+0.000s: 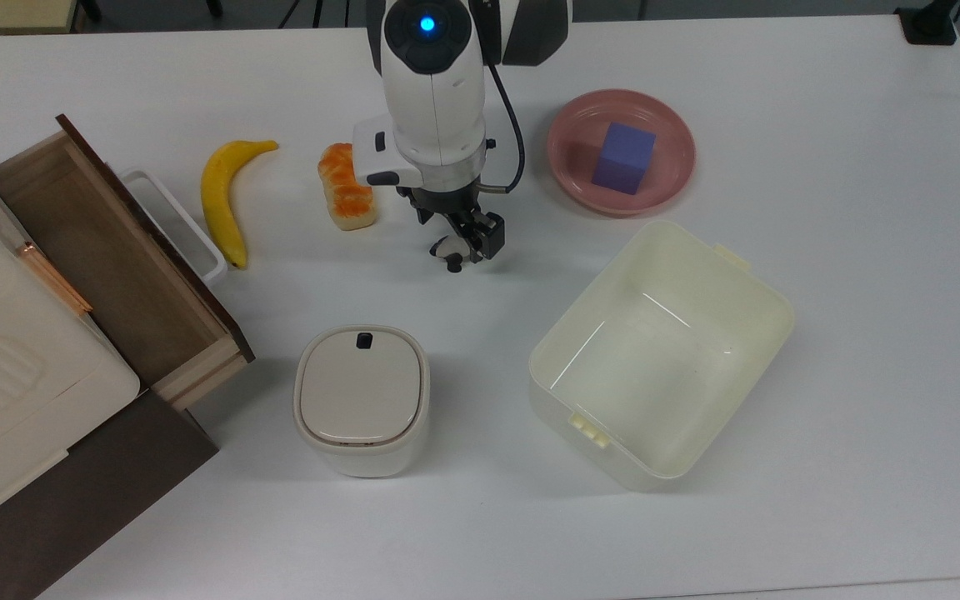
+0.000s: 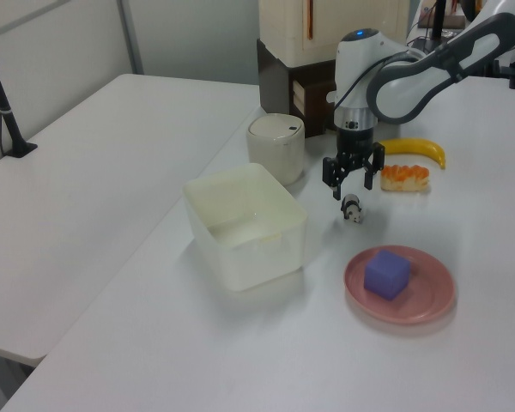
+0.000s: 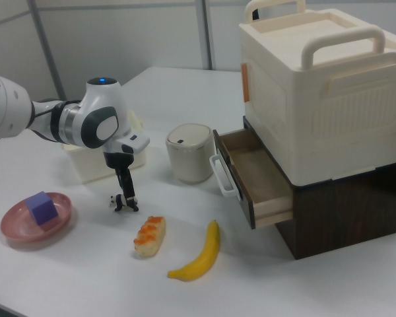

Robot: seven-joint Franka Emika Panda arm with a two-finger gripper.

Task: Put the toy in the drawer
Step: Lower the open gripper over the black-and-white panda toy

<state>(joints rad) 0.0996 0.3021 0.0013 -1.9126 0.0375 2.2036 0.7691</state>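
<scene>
The claw (image 1: 465, 247) is lowered over the toy (image 1: 447, 250), its fingers spread apart on either side of the panda, which stands on the bench (image 1: 863, 333); contact cannot be made out. Open bench surface is seen between the toy and the pulled-out drawer (image 1: 105, 267), with the bread loaf (image 1: 347, 186) and banana (image 1: 224, 200) lying alongside. The lidded container (image 1: 362, 400) and cream bin (image 1: 661, 354) are set nearer the top view's bottom edge.

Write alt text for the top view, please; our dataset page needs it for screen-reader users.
A white robot arm lowers its open gripper around a small panda toy at the middle of a white table. An open wooden drawer waits at the top view's left, with a banana and bread loaf between.
</scene>
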